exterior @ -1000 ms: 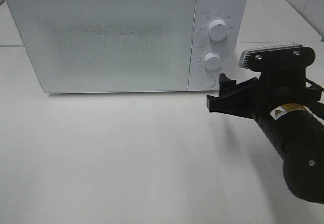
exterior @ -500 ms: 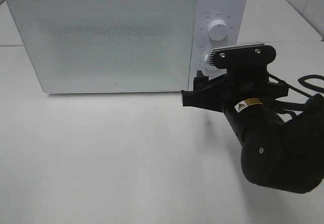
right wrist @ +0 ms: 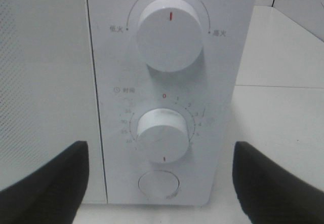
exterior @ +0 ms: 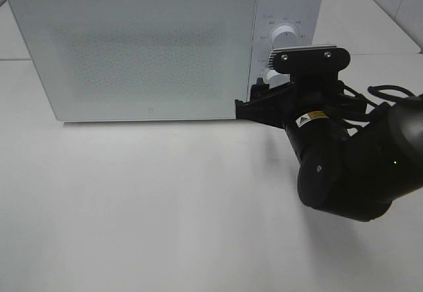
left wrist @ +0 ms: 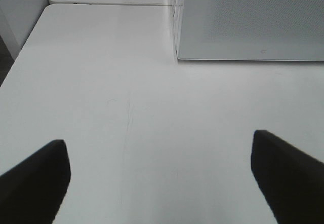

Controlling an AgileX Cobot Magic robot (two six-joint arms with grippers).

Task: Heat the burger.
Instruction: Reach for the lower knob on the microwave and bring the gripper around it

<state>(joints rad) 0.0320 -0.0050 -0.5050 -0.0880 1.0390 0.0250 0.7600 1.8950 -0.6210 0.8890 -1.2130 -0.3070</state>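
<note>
**Microwave**: white box with squared corners, standing on a white matte table. Its door is shut, a flat pane with a fine dotted mesh that hides the inside. The control strip sits at the door's right.

**Controls, shown in detail only by the right wrist view:** the upper dial is a smooth white cylinder with its red mark pointing up. The lower dial sits under it, ringed with numerals, its red mark pointing down. A flat round button is lowest. The high view shows both dials small and partly behind the arm.

**Right gripper**: black and angular on a thick black arm, close in front of the microwave's control strip. The jaws are spread wide and hold nothing.

**Left gripper**: seen only in its own wrist view. It has two dark fingers spread wide over bare table, in front of the microwave's left corner, and grasps nothing.

**Burger:** appears in no view, so its place cannot be told.
</note>
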